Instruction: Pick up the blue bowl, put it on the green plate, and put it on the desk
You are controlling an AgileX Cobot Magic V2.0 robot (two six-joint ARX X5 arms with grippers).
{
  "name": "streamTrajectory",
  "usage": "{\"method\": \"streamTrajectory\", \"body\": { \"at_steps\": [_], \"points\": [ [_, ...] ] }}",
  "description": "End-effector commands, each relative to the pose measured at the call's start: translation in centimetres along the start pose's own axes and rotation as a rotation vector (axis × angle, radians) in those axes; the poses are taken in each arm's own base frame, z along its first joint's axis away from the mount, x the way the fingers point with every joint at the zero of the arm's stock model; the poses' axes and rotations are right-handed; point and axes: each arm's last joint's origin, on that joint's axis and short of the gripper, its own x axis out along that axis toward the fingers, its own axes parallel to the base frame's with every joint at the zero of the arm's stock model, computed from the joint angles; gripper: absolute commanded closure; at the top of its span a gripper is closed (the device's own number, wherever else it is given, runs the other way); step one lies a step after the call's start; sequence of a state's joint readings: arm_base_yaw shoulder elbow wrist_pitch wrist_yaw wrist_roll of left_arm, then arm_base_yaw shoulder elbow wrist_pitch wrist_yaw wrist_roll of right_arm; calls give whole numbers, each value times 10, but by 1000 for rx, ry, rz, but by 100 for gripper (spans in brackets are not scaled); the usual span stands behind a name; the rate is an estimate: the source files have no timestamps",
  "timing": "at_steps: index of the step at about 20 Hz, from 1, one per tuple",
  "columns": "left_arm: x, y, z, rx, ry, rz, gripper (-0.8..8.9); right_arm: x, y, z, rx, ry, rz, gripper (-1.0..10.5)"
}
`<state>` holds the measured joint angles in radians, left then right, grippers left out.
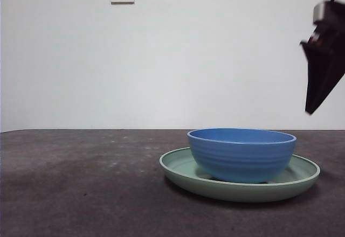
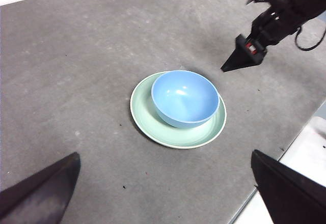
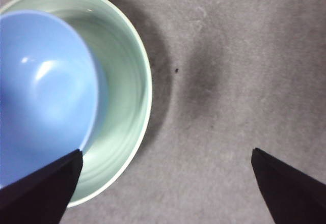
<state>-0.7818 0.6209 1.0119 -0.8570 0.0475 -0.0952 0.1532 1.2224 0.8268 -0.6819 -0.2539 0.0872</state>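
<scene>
Two end effectors: both in view, neither holding anything.
Right end effector (image 3: 163, 193): jaws spread wide, empty, hovering above the table just beside the plate's rim; one jaw overlaps the bowl's edge in its own wrist view, though it stands raised, clear of both dishes.
Key relation: blue bowl (image 3: 43, 91) lies below and to one side of the right end effector, close by; being round, it has no long axis to line up with, so any rim point would serve.
Nearer arm: the right, judged from both wrist views.
Left end effector (image 2: 163, 193): jaws also wide apart, empty, well apart from the dishes and higher up.
Bowl position: upright, sitting inside the green plate (image 2: 145, 112), off-centre toward one side of it.
Plate position: flat on the table (image 2: 76, 56).
Task stage: bowl already on plate; what remains is probably lifting the bowl off and setting it on the table.
Next move calls for: a sideways shift and descent over the bowl's rim.
</scene>
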Motion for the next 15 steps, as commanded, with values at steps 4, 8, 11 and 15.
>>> {"method": "streamTrajectory", "body": {
  "at_steps": [4,8,11,15],
  "points": [
    [-1,-1,4,10,-18,-5,94,32,-7,9,14,50,4,402],
    [-1,-1,4,10,-20,-6,94,50,-10,13,17,66,7,402],
    [-1,-1,5,10,-28,-7,94,60,-12,15,18,69,36,409],
    [-1,-1,5,10,-31,-6,94,70,-11,17,13,68,79,508]
  ]
}}
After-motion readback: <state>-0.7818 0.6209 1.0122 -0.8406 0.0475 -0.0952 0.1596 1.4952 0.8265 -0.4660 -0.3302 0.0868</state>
